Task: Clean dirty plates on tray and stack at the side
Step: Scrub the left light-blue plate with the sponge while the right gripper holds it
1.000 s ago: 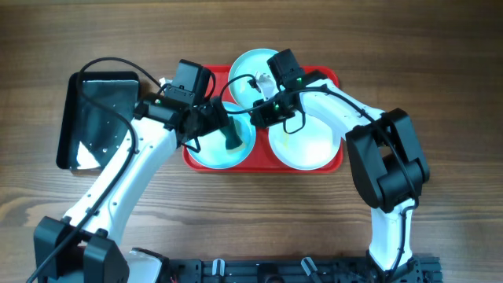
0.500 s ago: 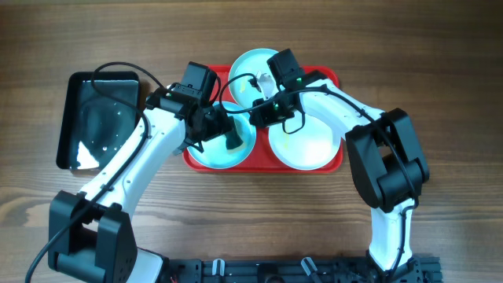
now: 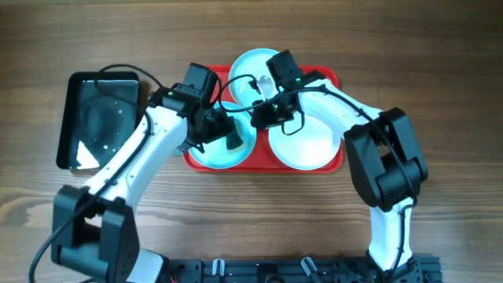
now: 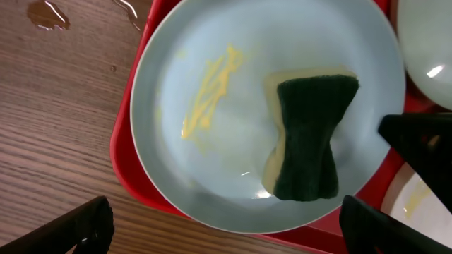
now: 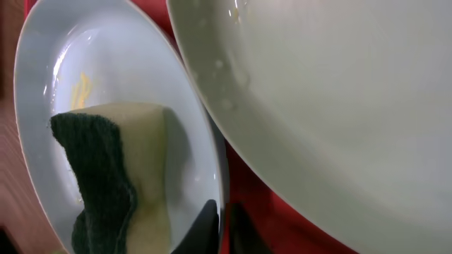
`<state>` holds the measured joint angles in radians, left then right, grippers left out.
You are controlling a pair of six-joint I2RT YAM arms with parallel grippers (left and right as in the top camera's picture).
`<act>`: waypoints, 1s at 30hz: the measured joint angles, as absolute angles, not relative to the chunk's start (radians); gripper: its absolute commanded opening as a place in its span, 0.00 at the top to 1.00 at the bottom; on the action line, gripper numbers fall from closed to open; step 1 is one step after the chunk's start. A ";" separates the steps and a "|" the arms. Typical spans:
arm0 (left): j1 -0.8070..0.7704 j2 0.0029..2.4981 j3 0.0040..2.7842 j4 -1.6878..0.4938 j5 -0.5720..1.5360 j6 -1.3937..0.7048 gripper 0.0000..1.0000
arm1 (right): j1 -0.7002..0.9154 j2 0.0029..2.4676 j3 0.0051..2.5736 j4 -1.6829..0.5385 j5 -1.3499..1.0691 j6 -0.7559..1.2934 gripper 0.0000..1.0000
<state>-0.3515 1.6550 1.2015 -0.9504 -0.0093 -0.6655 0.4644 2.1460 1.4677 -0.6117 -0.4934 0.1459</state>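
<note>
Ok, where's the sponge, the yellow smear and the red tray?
sponge [image 4: 307, 137], left wrist view, on its dark green scrubbing side.
yellow smear [image 4: 208, 92], left wrist view, middle of the streak.
red tray [image 4: 121, 152], left wrist view, on its left rim.

No readable text, label, brand or number — none in any view.
</note>
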 measured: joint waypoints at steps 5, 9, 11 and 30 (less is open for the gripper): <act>-0.352 1.704 1.201 -0.932 0.035 -0.663 0.28 | 0.465 2.150 1.469 -0.606 -0.496 0.157 0.95; -0.359 1.734 1.201 -0.898 0.085 -0.647 0.29 | 0.465 2.155 1.469 -0.603 -0.496 0.157 0.95; -0.367 1.750 1.201 -0.885 0.097 -0.647 0.28 | 0.465 2.157 1.469 -0.604 -0.496 0.157 0.95; -0.374 1.822 1.201 -0.722 0.155 -0.645 0.25 | 0.465 2.161 1.469 -0.605 -0.480 0.184 0.95</act>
<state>-0.3744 1.8217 1.2015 -0.7223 0.1555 -0.6445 0.4652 2.1609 1.4693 -0.6048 -0.4805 0.1837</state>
